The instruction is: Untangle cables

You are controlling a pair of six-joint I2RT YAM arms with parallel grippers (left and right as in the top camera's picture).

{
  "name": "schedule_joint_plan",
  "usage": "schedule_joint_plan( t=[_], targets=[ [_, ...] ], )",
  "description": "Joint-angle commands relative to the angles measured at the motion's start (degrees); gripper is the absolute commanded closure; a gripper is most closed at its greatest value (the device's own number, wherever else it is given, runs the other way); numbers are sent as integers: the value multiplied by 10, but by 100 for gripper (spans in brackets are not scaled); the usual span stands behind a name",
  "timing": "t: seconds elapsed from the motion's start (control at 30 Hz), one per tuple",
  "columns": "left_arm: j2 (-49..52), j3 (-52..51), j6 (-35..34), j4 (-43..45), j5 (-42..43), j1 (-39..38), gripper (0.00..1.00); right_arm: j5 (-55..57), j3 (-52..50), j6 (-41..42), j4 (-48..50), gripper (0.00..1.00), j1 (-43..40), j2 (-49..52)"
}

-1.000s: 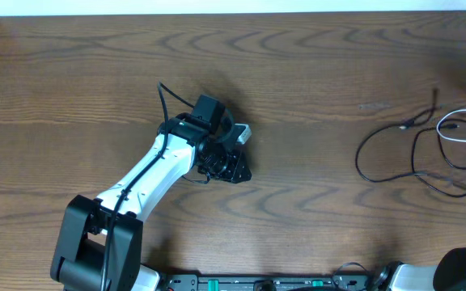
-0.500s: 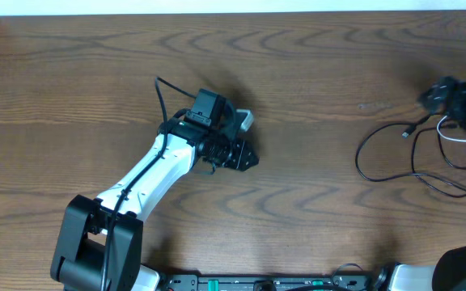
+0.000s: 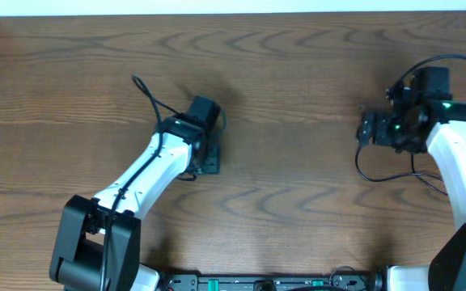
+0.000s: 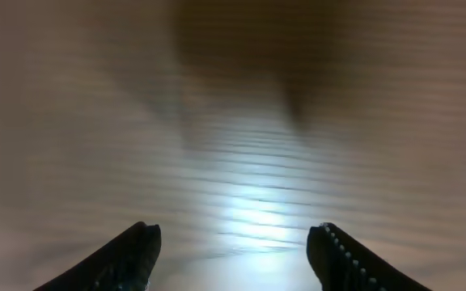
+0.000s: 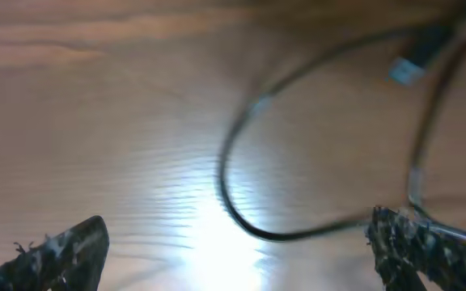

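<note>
1. Left gripper (image 4: 233,242) hung over bare table (image 3: 298,81), left of centre, fingers part open, holding nothing.
2. Right gripper (image 5: 237,242) stood wide open over the cables (image 5: 222,178), which lay at the table's right edge.

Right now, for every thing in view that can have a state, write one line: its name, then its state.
Left gripper: jaws part open, holding nothing.
Right gripper: jaws open, above a cable loop, not gripping it.
Cables: slack on the table, looped, ungripped.
</note>
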Motion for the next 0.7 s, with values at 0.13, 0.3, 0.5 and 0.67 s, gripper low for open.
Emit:
schedule_joint_plan(
  t=[0.13,0.3,0.5,0.67],
  targets=[
    [0,0,-34,-93,7,82,33,-66,-4,17,-39,1,17,0],
    [0,0,31,-154,62,109,33,-52,-4,17,-113,2,16,0],
    [-22,-21,35,-179,62,113,33,-43,-14,14,-169,23,20,-16],
    [-125,-91,32,-135,62,113,33,-18,-65,30,-150,21,56,-101]
  ],
)
